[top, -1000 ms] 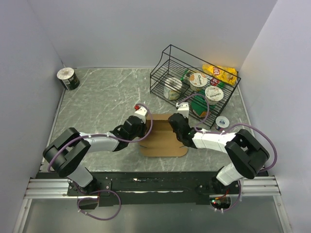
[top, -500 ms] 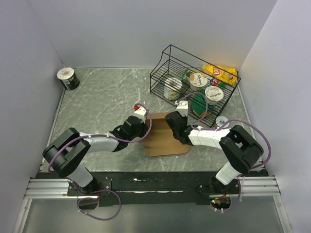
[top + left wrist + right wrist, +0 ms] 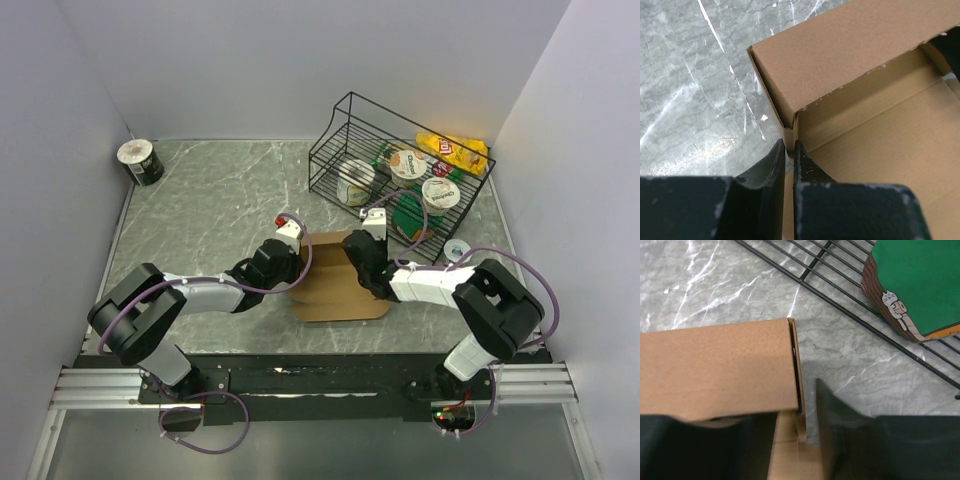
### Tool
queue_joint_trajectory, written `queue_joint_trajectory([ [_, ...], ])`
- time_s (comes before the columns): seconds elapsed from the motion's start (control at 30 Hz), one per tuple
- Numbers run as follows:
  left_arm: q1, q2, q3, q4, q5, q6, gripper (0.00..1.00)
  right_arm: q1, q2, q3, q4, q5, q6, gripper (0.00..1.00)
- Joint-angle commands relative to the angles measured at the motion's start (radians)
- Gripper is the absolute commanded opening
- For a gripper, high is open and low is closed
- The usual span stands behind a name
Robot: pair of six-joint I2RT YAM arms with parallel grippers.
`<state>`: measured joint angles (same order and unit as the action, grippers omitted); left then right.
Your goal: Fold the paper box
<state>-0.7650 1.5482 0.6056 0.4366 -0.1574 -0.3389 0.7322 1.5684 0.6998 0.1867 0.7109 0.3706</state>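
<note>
— What's biggest here?
— The grey marbled bench (image 3: 220, 200). At its far right stands a black wire basket (image 3: 325, 148), tilted, with lidded cups (image 3: 440, 192), a yellow snack bag (image 3: 455, 150) and a green carton (image 3: 920, 285) in it.
— And the paper box (image 3: 335, 285)?
— It lies at the near middle of the bench, between the two arms and just in front of the basket. It's plain brown cardboard; the far wall stands up, the inside is open and a flat flap lies toward the arms.
— The left gripper (image 3: 789, 147)?
— At the box's far left corner. Its jaws are pressed almost together, pinching the thin side wall where it meets the far wall.
— The right gripper (image 3: 795, 412)?
— At the far right corner. Its jaws stand spread, one on each side of the wall's end, with the outer finger (image 3: 840, 440) apart from the cardboard.
— Anything small?
— A lidded tub (image 3: 140, 160) in the far left corner, well apart from everything.
</note>
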Motion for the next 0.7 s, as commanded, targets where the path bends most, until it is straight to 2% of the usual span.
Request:
queue_joint_trajectory([
  [0.0,-0.007,-0.016,0.031,-0.01,0.003,-0.002,0.04,-0.005,-0.077,-0.016,0.028,-0.031,-0.022,0.55],
  [0.07,-0.003,-0.028,0.037,-0.028,-0.004,0.003,0.04,-0.004,-0.105,-0.019,-0.007,-0.04,-0.025,0.61],
  [0.1,0.004,-0.028,0.042,-0.041,-0.001,0.005,0.04,-0.002,-0.122,-0.017,-0.025,-0.047,-0.024,0.67],
  [0.23,0.029,-0.027,0.092,-0.114,0.025,0.015,0.04,0.013,-0.195,-0.023,-0.124,-0.096,-0.033,0.82],
  [0.33,0.055,-0.028,0.126,-0.171,0.053,0.026,0.04,0.038,-0.29,-0.052,-0.156,-0.145,-0.096,0.87],
  [0.4,0.065,-0.028,0.147,-0.205,0.068,0.05,0.04,0.049,-0.37,-0.062,-0.182,-0.224,-0.145,0.93],
  [0.53,0.07,-0.023,0.221,-0.341,0.091,0.095,0.05,0.062,-0.478,-0.046,-0.262,-0.346,-0.194,0.98],
  [0.67,0.076,-0.043,0.263,-0.427,0.116,0.123,0.19,0.059,-0.501,0.015,-0.338,-0.422,-0.216,1.0],
])
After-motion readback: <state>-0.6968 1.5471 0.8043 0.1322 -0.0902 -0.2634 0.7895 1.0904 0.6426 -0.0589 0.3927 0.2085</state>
